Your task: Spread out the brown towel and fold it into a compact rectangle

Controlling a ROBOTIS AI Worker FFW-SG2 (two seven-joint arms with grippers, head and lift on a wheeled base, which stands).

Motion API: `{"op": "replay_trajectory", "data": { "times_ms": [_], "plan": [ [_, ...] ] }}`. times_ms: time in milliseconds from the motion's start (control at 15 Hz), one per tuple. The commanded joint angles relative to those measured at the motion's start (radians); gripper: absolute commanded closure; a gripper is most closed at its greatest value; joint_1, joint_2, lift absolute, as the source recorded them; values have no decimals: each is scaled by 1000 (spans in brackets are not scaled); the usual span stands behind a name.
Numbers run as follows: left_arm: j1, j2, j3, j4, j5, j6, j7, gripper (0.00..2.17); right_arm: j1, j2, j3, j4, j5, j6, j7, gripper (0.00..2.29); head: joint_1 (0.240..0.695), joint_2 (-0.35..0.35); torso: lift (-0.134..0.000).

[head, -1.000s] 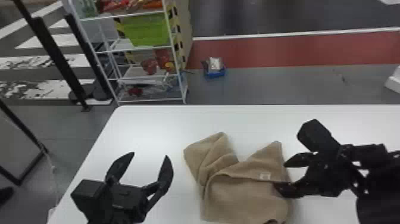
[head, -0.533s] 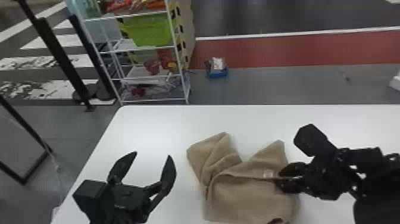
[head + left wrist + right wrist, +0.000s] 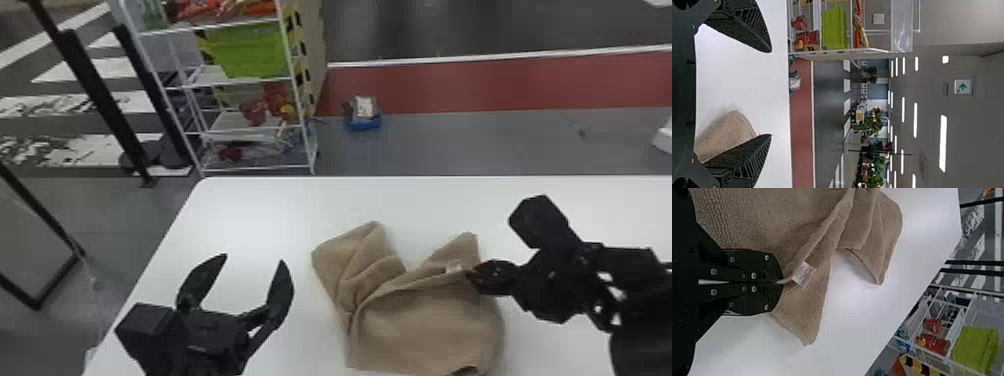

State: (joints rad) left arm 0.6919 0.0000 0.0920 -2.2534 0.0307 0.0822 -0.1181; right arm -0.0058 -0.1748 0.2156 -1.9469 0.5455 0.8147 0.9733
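The brown towel (image 3: 420,320) lies crumpled on the white table, two corners pointing toward the far edge. My left gripper (image 3: 250,265) stands open to the left of it, nothing between its fingers. At the towel's right side, my right gripper (image 3: 472,277) is shut on its edge near a small white tag (image 3: 454,266). In the left wrist view the left gripper (image 3: 770,94) is wide apart, with part of the towel (image 3: 727,135) beyond one finger. The right wrist view has the right gripper (image 3: 779,282) pinching the towel's edge (image 3: 789,276) beside the tag (image 3: 804,273).
The white table (image 3: 260,215) has bare surface behind the towel and between it and my left gripper. Past the far edge stand a wire shelf (image 3: 240,127) with a green bin (image 3: 247,50) and, on the floor, a small blue box (image 3: 364,120).
My right gripper has gone from open to shut on the towel's edge by the tag. The left gripper keeps its place over the table, still open.
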Motion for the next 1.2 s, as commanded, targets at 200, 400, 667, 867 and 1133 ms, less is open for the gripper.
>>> {"op": "replay_trajectory", "data": {
  "times_ms": [200, 400, 667, 867, 1133],
  "plan": [
    [3, -3, 2, -5, 0, 0, 0, 124, 61, 20, -280, -236, -335, 62, -30, 1480, 695, 139, -124],
    [3, -3, 3, -3, 0, 0, 0, 124, 66, 17, -470, -319, -493, 133, 16, 1480, 695, 108, -124],
    [0, -3, 3, 1, 2, 0, 0, 124, 86, 15, -648, -405, -596, 163, 51, 1480, 695, 32, -124],
    [-2, -3, 3, 8, 2, 0, 0, 124, 78, 12, -814, -403, -716, 219, 51, 1480, 695, -28, -124],
    [-3, -3, 3, 8, 2, 0, 0, 124, 72, 8, -949, -392, -785, 225, 51, 1480, 695, -108, -124]
  ]
}}
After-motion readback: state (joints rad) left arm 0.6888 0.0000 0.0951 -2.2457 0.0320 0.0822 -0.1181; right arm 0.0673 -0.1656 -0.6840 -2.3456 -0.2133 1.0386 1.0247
